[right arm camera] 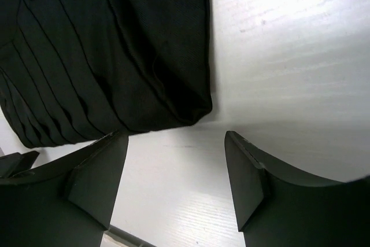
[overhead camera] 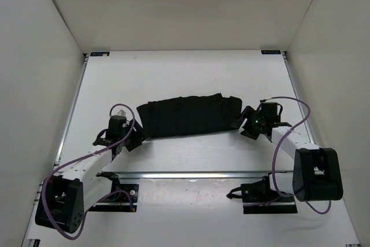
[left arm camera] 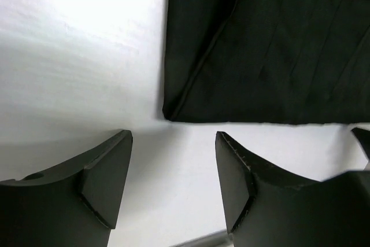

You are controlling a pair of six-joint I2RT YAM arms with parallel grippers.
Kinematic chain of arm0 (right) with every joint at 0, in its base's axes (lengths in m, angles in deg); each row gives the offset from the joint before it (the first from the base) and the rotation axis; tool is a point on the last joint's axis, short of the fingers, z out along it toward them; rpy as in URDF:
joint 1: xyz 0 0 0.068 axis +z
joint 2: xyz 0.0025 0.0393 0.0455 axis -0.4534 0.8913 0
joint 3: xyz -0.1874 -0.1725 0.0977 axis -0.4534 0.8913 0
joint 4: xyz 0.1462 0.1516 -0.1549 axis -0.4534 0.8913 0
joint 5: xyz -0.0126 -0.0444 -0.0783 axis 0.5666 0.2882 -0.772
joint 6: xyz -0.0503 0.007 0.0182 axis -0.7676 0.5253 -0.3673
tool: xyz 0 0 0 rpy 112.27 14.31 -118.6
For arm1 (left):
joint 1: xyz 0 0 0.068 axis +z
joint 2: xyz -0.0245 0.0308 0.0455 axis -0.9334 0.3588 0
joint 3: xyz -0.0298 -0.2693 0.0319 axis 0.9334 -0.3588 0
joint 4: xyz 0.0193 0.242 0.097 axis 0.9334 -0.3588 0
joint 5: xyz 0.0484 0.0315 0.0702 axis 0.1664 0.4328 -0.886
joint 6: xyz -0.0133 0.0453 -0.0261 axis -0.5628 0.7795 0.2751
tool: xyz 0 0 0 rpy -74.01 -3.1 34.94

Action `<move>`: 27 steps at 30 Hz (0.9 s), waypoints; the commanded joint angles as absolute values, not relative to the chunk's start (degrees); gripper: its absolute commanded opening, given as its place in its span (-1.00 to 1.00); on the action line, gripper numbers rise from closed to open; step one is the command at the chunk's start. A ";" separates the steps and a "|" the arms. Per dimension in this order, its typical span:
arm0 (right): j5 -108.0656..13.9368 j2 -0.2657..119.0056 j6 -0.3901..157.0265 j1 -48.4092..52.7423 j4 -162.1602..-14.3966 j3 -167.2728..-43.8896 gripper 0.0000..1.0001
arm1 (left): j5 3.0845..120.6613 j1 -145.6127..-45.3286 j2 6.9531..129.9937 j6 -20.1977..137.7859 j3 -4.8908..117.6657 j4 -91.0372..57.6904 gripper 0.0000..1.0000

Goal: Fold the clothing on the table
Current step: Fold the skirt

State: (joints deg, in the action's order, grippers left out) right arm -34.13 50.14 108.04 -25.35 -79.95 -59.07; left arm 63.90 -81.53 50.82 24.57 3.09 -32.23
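The garment [overhead camera: 188, 117] lies near the middle of the white tabletop [overhead camera: 185, 76]. It is a long black band of cloth stretched from 9 o'clock to 3 o'clock, bowed a little, with pleat-like creases across its short width. It rests flat on the surface, and no part of it is lifted.

The left hand [overhead camera: 132, 137] sits low over the tabletop at the garment's 8 o'clock corner. Its wrist camera shows it spread: the two black fingers [left arm camera: 107, 177] stand well apart with only bare white surface between them. The square corner of the cloth lies just beyond the tips, toward 12 o'clock, and is not gripped.

The right hand [overhead camera: 247, 122] sits at the garment's 3 o'clock end. It is also spread and pinches nothing; the gap between its fingers [right arm camera: 248, 177] shows only tabletop. The rounded corner of the cloth lies just past the tips, toward 11 o'clock. The hem runs very close to the tip of the finger at 9 o'clock, but whether they touch cannot be told.

A purple cable [overhead camera: 289, 105] loops off each arm, and plain white walls [overhead camera: 40, 85] close in the tabletop on three sides.
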 commanded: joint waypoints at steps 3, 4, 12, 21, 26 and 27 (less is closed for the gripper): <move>-36.07 51.59 110.26 -24.59 -87.02 -57.20 0.28 | 58.98 -83.29 53.09 20.46 1.44 -24.85 0.38; -36.25 52.02 110.87 -24.67 -87.99 -56.58 0.22 | 58.02 -83.56 53.88 20.36 1.62 -23.80 0.34; -37.56 58.18 113.77 -24.15 -94.31 -55.26 -0.13 | 56.07 -84.00 59.59 19.22 1.53 -17.65 -0.60; -43.81 45.11 111.34 -31.87 -86.53 -58.49 -1.00 | 57.39 -90.22 69.52 18.35 7.85 -11.66 -1.00; -43.29 41.31 101.84 -33.65 -73.95 -70.97 -1.00 | 58.62 -98.13 79.26 13.87 10.32 -3.85 -1.00; -42.50 41.39 99.74 -32.51 -72.28 -74.30 -0.99 | 59.06 -98.67 80.94 13.43 10.58 -2.27 -1.00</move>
State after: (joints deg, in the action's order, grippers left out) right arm -41.49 43.46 107.25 -33.79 -77.52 -66.44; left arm 58.65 -96.17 77.27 15.61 10.00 -5.83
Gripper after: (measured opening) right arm 0.045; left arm 0.019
